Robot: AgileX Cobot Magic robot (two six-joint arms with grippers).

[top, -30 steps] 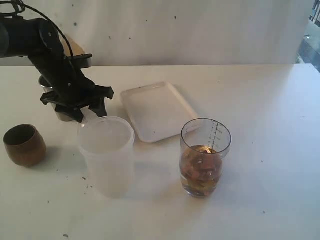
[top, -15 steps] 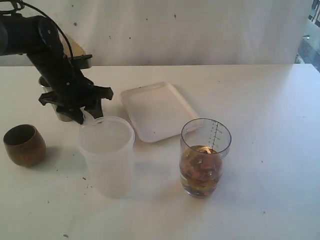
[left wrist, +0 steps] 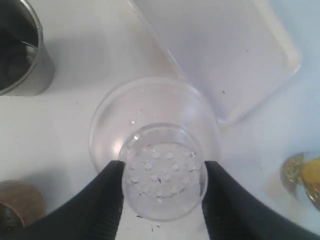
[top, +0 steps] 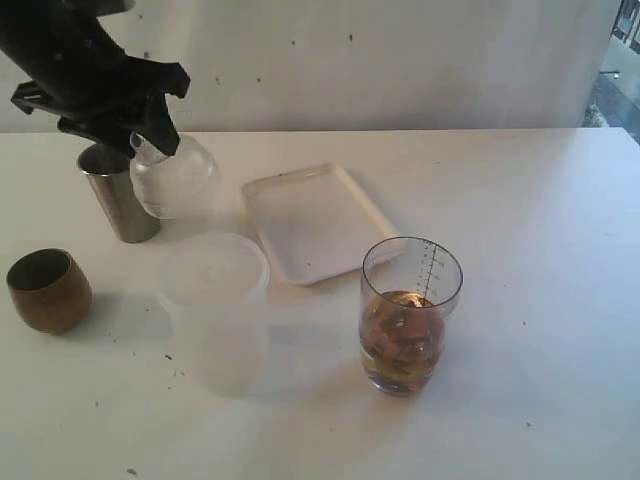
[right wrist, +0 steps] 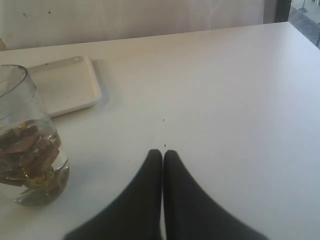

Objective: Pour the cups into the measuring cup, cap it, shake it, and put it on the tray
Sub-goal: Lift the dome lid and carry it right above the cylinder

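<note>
Jaws of the left gripper (left wrist: 162, 172) clamp a clear domed plastic lid (top: 178, 185) beside the shiny steel tumbler (top: 122, 205); the right gripper (right wrist: 163, 154) is closed, empty.

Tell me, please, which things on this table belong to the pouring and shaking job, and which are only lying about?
Belong to the job:
- steel tumbler
- wooden cup
- measuring cup
- tray
- clear domed lid, probably the cap, held in the left claw

Only lying about:
- frosted container

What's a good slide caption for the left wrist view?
Left gripper holds a clear perforated dome lid, steel tumbler and white tray nearby.
</note>
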